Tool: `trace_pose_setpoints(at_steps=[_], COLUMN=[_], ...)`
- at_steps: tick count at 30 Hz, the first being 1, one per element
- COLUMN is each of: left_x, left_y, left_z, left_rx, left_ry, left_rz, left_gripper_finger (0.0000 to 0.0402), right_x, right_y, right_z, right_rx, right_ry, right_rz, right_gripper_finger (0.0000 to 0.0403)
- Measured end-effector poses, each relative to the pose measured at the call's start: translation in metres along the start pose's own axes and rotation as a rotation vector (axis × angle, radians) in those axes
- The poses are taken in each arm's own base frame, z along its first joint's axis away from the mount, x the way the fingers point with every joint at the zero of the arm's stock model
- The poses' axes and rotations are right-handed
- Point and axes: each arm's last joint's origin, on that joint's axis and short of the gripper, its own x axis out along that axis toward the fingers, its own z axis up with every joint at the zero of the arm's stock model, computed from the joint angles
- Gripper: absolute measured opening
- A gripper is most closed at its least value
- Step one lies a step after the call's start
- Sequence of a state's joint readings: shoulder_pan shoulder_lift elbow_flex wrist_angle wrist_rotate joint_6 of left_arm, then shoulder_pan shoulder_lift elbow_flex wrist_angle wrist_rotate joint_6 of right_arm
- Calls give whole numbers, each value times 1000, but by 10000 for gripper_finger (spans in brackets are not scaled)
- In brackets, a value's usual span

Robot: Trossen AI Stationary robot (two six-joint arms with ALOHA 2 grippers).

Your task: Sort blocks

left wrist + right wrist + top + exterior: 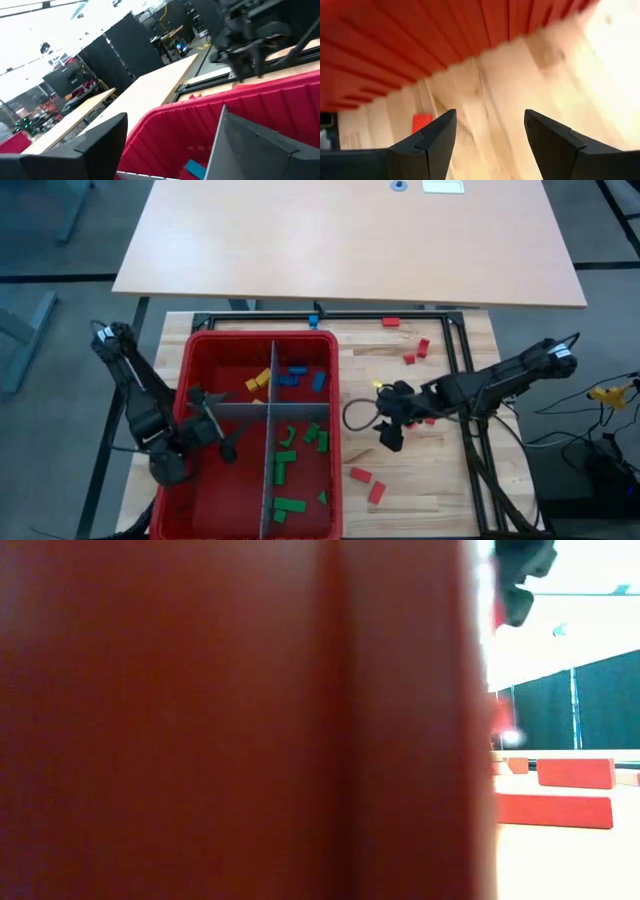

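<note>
Right gripper (490, 145) hangs wide open and empty over bare wood just outside the red bin (410, 40), one red block (421, 122) lying just past its fingertip. Left gripper (222, 435) sits inside the bin's empty compartment; I cannot tell its spread. Green blocks (290, 455) lie across the divider (268, 470), blue and yellow farther off.

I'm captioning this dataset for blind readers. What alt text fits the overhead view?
A red bin split by grey dividers holds sorted blue blocks, yellow blocks and green blocks. The left end effector is inside it; the right end effector, open and empty, hangs over the wooden table among loose red blocks.
</note>
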State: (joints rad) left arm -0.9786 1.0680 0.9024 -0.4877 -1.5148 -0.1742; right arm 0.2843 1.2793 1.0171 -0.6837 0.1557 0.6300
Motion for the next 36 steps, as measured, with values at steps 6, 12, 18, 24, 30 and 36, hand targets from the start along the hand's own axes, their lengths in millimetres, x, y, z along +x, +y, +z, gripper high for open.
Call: trace_pose_setpoints(at_steps=[6,12,18,24,30,36], left_x=[21,32,36,43,51,54], left_y=[2,2,2,3,3,3], left_z=[-1,7,22,24,23,22], left_rx=[-16,-13,-13,-14,-24,-20], left_ry=[63,68,14,3,9,16], left_rz=[-15,-60,-116,-142,-170,-163], left_gripper_finger=[314,314,314,314,314,314], right_x=[16,23,31,42,52,59], right_y=[-6,-35,-61,-73,-73,-75], right_z=[-27,-51,-70,-81,-85,-92], right_rx=[75,232,331,376,383,402], right_ry=[88,205,322,379,358,366], right_rz=[-55,-314,-445,-414,-329,-291], right_gripper_finger=[217,214,213,223,254,273])
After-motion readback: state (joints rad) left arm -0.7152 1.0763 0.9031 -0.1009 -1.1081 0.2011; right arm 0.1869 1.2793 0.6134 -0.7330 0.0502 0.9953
